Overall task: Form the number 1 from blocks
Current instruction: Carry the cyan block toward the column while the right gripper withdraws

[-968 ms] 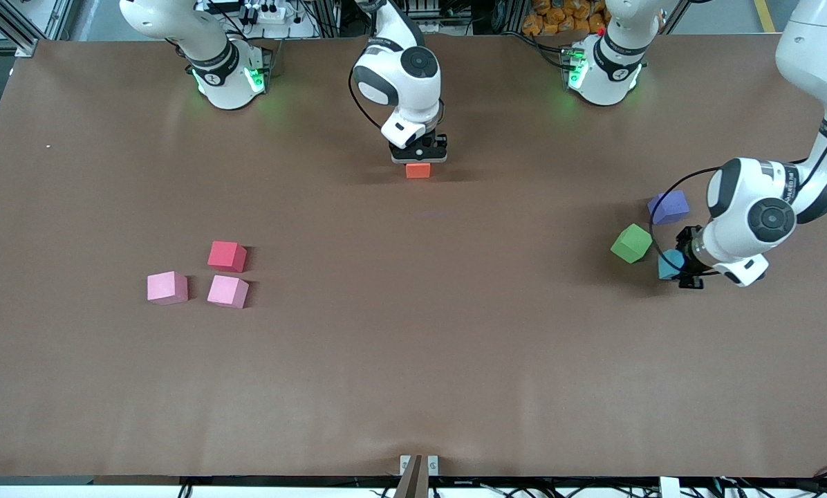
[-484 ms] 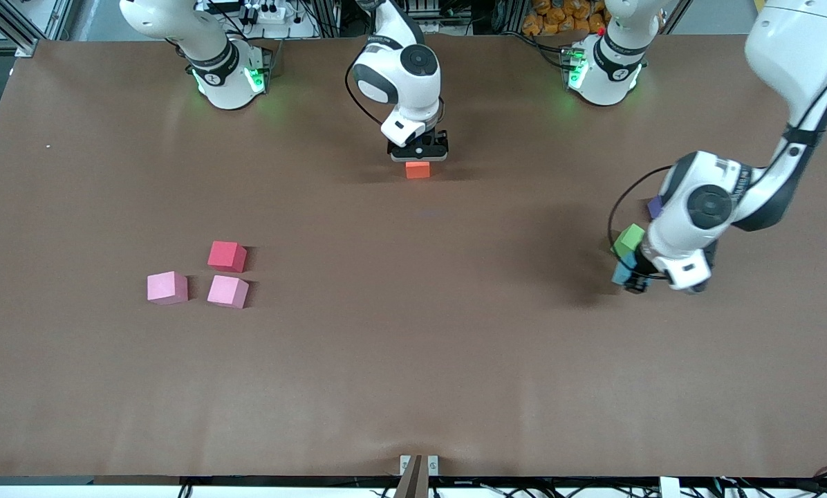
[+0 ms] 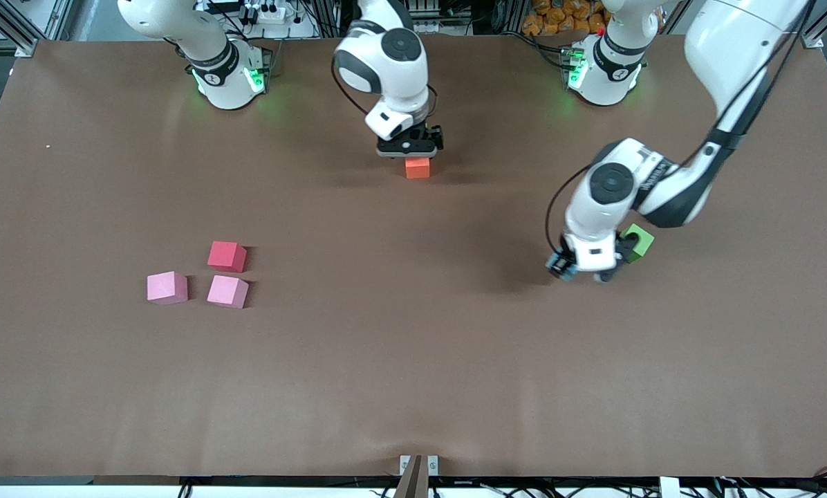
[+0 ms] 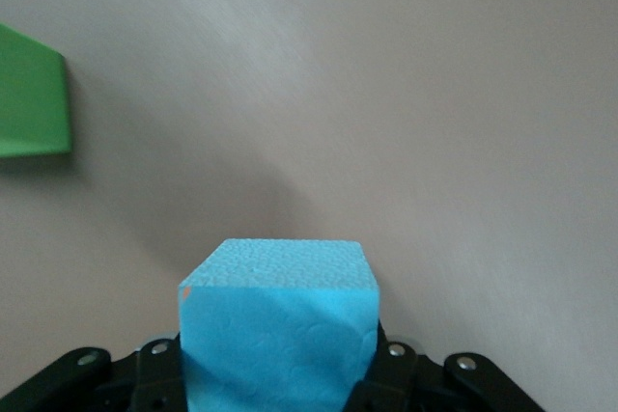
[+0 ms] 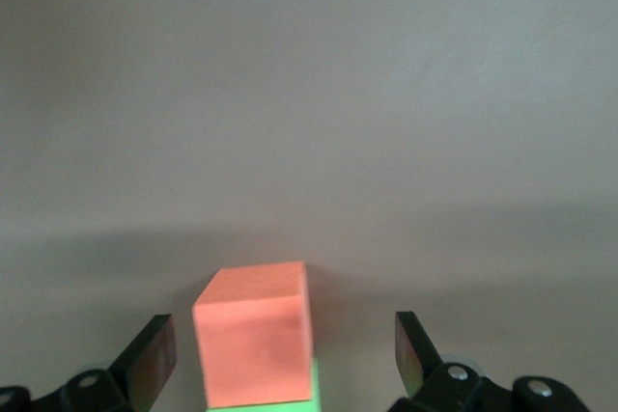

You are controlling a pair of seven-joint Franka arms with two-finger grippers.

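My left gripper (image 3: 570,268) hangs over the table toward the left arm's end, shut on a cyan block (image 3: 557,265). The cyan block (image 4: 278,325) fills the space between the jaws of that gripper (image 4: 278,378). A green block (image 3: 639,242) lies on the table beside that hand and shows as the green block (image 4: 34,94) in the left wrist view. My right gripper (image 3: 411,148) stands open just above an orange block (image 3: 417,167). Its fingers (image 5: 150,359) hang above the orange block (image 5: 253,344) without touching. A second green block (image 5: 261,400) lies against it. The purple block is hidden.
A red block (image 3: 227,256) and two pink blocks (image 3: 167,288) (image 3: 227,291) sit close together toward the right arm's end of the brown table (image 3: 413,373). Both arm bases stand along the table edge farthest from the front camera.
My left arm has carried the cyan block away from the green one toward the table's middle and now covers the purple block. My right gripper has opened, let go of the orange block and risen slightly.
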